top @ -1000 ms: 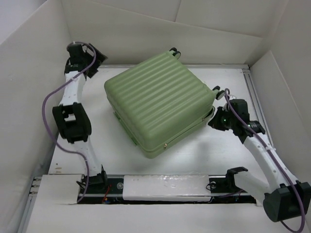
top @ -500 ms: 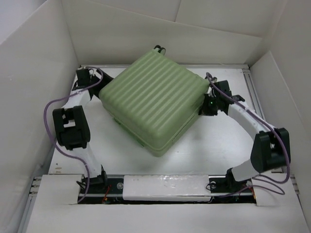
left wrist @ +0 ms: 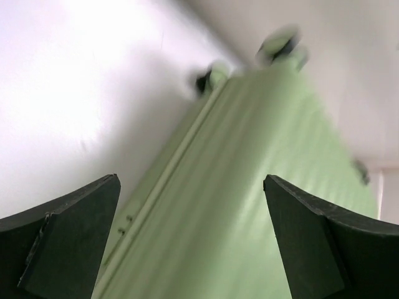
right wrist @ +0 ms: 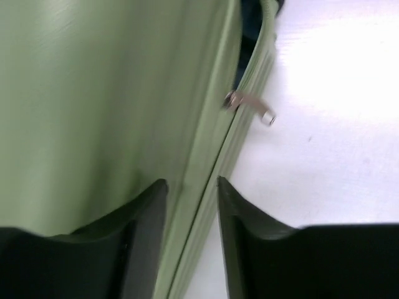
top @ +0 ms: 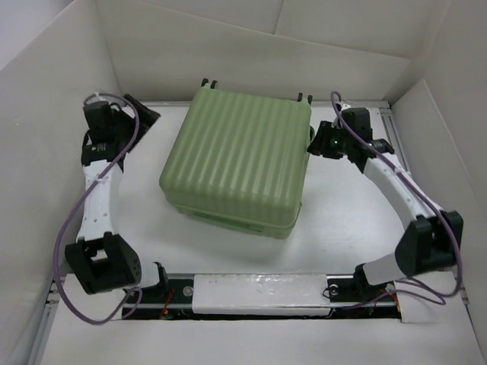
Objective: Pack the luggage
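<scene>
Luggage (top: 236, 160) is lying partly unzipped mid-table (top: 342, 220), wheels facing the far wall. Left gripper (left wrist: 191, 180) is hanging spread wide beside its left side. Right gripper (right wrist: 192, 190) is sitting partly open astride the seam, short of the zipper pull (right wrist: 249, 107); whether it is pinching, I cannot tell. Best approach, probably: reaching for the pull along the seam, not outward.

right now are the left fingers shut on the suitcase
No, the left fingers stand wide apart, and the suitcase lies beyond their tips.
</scene>
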